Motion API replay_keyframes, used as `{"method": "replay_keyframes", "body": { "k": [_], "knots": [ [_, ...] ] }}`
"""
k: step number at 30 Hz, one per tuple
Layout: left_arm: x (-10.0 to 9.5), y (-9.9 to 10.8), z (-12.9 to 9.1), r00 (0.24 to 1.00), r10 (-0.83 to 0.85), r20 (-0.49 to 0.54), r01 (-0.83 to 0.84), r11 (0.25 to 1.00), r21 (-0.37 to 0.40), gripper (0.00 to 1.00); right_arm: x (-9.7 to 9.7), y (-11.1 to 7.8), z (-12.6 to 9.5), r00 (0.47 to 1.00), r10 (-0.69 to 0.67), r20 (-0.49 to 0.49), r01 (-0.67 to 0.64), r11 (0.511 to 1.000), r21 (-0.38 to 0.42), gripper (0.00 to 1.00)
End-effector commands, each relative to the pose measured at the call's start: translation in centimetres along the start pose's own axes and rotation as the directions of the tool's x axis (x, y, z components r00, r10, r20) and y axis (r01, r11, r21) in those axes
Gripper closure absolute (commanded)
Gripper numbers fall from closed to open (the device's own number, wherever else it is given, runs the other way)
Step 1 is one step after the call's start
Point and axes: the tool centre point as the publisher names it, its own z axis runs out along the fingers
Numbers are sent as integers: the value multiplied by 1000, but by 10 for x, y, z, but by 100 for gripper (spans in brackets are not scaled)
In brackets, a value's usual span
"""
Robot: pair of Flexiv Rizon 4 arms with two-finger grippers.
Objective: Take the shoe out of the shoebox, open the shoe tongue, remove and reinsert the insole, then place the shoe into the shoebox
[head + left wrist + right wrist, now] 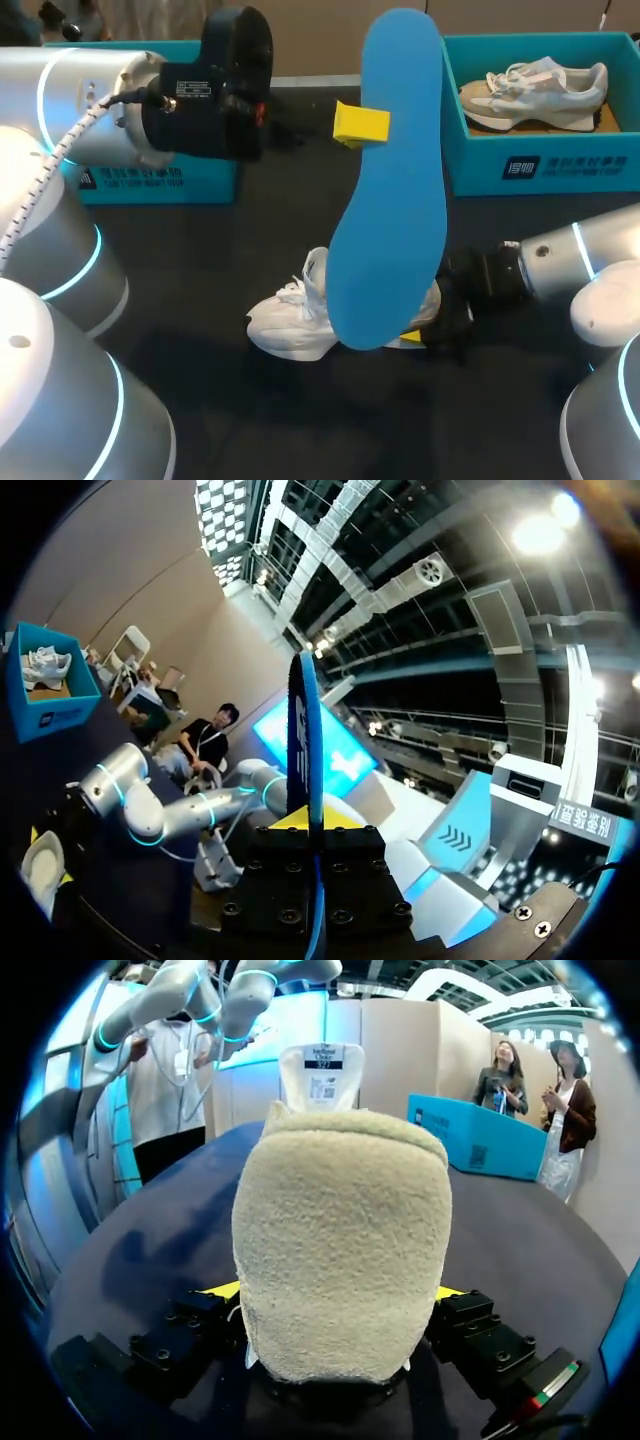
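Nearest, the shoe (295, 325) lies on the table (200, 260), its heel clamped in the right gripper (432, 325). Held only there, the toe could pivot when pushed. Above it the left gripper (365, 125) pinches the insole (390, 190) by one edge in mid-air. So long a sheet may swing, slip, or catch on the laces (300, 290) going in. Farther off, the shoebox (545, 165) holds another shoe (535, 90).

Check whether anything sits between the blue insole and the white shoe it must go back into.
Nothing visible does. The insole hangs in the left gripper over the shoe, whose heel sits in the right gripper. The insole hides the shoe's opening in the head view, so I cannot tell whether the tongue blocks it.
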Motion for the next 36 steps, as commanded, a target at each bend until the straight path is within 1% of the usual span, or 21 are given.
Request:
{"method": "replay_keyframes", "body": {
  "k": [1,2,5,8,10,12,13,14,15,16,18,20,23,26,29,32,36],
  "knots": [
    [0,1,0,1000,-1,1,1,1000,-1,100,7,12,-14,1000,7,26,-9,997,78,0],
    [0,1,0,1000,-1,1,1,1000,-1,100,7,13,-17,999,8,33,-11,997,77,0],
    [0,1,0,1000,-1,1,1,1000,-1,100,7,18,-24,999,8,40,-13,994,112,0],
    [0,1,0,1000,-1,1,1,1000,-1,100,7,25,-30,999,15,42,-22,983,183,0],
    [0,1,0,1000,-1,1,1,1000,-1,100,7,29,-34,998,21,51,-31,977,211,0],
    [0,1,0,1000,-1,1,1,1000,-1,100,9,33,-39,998,26,61,-42,960,277,0],
    [0,1,0,1000,-1,1,1,1000,-1,100,10,35,-41,997,28,67,-46,958,284,0],
    [0,1,0,1000,-1,1,1,1000,-1,100,10,39,-41,998,20,58,-35,963,266,0],
    [0,1,0,1000,-1,1,1,1000,-1,100,11,41,-42,998,20,64,-39,948,316,0],
    [0,1,0,1000,-1,1,1,1000,-1,100,11,44,-42,998,10,60,-30,942,335,0],
    [0,1,0,1000,-1,1,1,1000,-1,100,12,51,-41,998,-1,61,-22,930,367,0],
    [0,1,0,1000,-1,1,1,1000,-1,100,13,56,-42,996,4,86,-36,927,373,0],
    [0,1,0,1000,-1,1,1,1000,-1,100,13,62,-43,994,8,105,-54,897,439,0],
    [0,1,0,1000,-1,1,1,1000,-1,100,14,69,-42,993,13,118,-69,874,481,0],
    [0,1,0,1000,-1,1,1,1000,-1,100,14,76,-41,993,14,114,-74,835,545,0],
    [0,1,0,1000,-1,1,1,1000,-1,100,15,81,-42,992,36,124,-101,814,572,0],
    [0,1,0,1000,-1,1,1,1000,-1,100,15,81,-42,992,36,124,-101,814,572,0]
  ]
}}
